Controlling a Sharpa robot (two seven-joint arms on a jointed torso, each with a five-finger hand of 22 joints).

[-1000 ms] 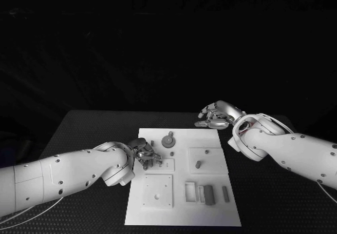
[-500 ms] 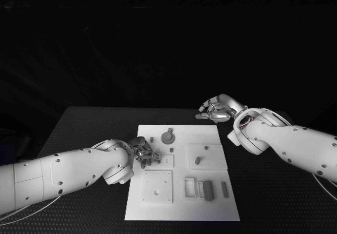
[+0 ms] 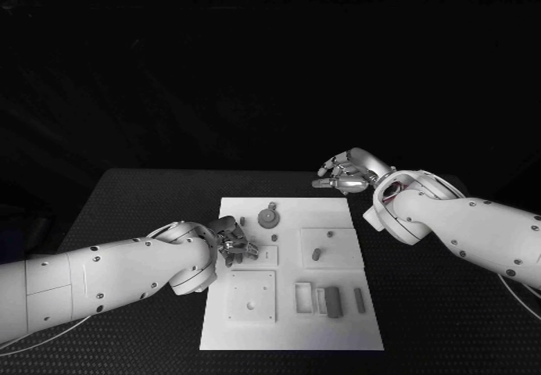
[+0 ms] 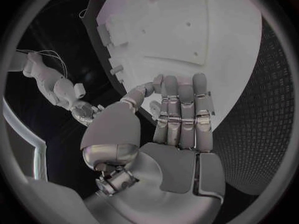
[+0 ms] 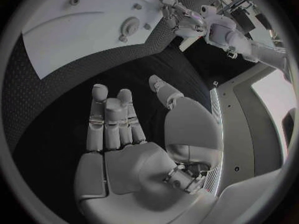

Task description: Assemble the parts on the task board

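1. I am at a black table (image 3: 135,203), and the white task board (image 3: 338,328) lies in the middle of it.
2. My left hand (image 3: 231,241) is over the left edge of the task board, about halfway up it.
3. In my left wrist view, my left hand (image 4: 168,119) has its fingers (image 4: 181,104) close together and reaching over the board (image 4: 206,35). The thumb bends in toward them.
4. There is a small pale bit near my thumb and fingers there. I cannot tell if I am holding a part or just touching the board.
5. My right hand (image 3: 347,176) is up past the far right corner of the board, over the black table.
6. In my right wrist view, my right hand (image 5: 124,129) is loose, with the fingers (image 5: 106,119) stretched out and nothing in them.
7. A round grey part (image 3: 268,218) lies near the far edge of the board.
8. A small grey peg (image 3: 317,254) is on the raised square plate (image 3: 336,238) on the right side of the board.
9. Two long grey parts (image 3: 331,300) are near the front right of the board, side by side.
10. A square plate with small holes (image 3: 252,295) is at the front left of the board, near my left arm.
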